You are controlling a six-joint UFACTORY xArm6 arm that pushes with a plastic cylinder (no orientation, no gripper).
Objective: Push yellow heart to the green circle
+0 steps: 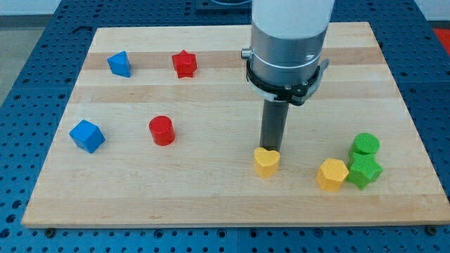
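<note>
The yellow heart [266, 161] lies on the wooden board [211, 197] right of centre, near the view's bottom. The green circle [365, 145] stands at the view's right, well to the right of the heart. My tip [270, 149] rests right at the heart's top edge, touching or nearly touching it. A yellow hexagon-like block [332, 174] lies between the heart and the green circle, slightly lower. A green star-like block [365, 171] sits just below the green circle.
A red cylinder [162, 131] and a blue cube [87, 135] lie at the left. A blue block [119, 64] and a red star [184, 64] lie at the top left. The board's right edge is close to the green blocks.
</note>
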